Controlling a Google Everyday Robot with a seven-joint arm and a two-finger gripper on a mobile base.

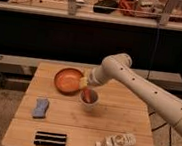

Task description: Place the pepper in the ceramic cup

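Releasing the pepper into the ceramic cup beside the orange bowl, gripper fingers open; next move: lift clear.

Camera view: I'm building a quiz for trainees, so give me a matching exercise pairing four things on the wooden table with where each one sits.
Things:
1. slim orange-red pepper
2. wide orange bowl
3. white plastic bottle
4. folded blue cloth

Places:
A. left side of table
B. lying at front right
C. in the small pale ceramic cup, under the hand
D. just left of the cup

Pairs: 1-C, 2-D, 3-B, 4-A
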